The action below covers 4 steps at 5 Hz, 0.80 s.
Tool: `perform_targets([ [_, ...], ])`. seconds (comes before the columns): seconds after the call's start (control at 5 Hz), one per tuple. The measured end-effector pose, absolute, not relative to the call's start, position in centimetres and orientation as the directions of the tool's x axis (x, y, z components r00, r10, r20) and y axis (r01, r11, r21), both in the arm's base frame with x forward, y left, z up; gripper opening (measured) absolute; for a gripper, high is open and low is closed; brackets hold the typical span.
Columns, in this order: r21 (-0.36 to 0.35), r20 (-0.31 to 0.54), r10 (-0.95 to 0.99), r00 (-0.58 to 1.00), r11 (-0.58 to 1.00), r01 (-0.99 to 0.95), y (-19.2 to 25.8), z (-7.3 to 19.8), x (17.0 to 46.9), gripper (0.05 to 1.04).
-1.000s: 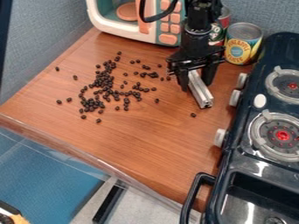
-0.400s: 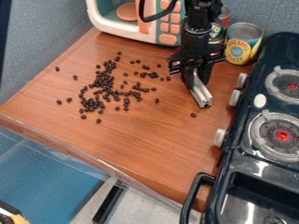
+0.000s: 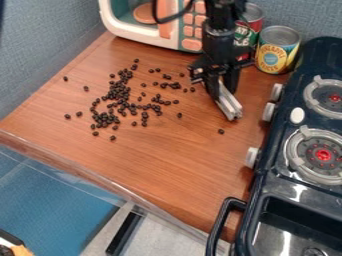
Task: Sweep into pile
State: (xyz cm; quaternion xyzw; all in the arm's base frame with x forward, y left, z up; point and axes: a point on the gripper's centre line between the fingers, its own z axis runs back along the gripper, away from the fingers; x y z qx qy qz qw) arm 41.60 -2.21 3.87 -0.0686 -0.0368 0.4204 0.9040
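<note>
Wooden counter [image 3: 167, 165], scattered dark beans [image 3: 119, 93], claw [image 3: 224, 94] gripping silver bar [image 3: 229, 106], yellow-labelled can [image 3: 274, 56], red-and-green-labelled can [image 3: 248, 32]

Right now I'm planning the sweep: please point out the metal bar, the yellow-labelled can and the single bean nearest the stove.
Metal bar [image 3: 228, 104]: camera view, upper face.
Yellow-labelled can [image 3: 274, 59]: camera view, label.
Single bean [image 3: 221, 131]: camera view, middle.

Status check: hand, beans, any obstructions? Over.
Hand gripping silver bar. Dark beans scattered, unpiled, mostly picture-left; one stray near the bar. Stove knobs close on the side away from the main scatter.
</note>
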Motion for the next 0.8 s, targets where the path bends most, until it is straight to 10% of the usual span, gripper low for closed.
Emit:
perform_targets([
  [0.4,-0.329,-0.043,0.819,0.572,0.529,-0.783,0.5,8.6,40.4,0.346],
  [0.8,-0.404,-0.086,0.916,0.391,0.327,-0.854,2.4,7.9,39.7,0.346],
])
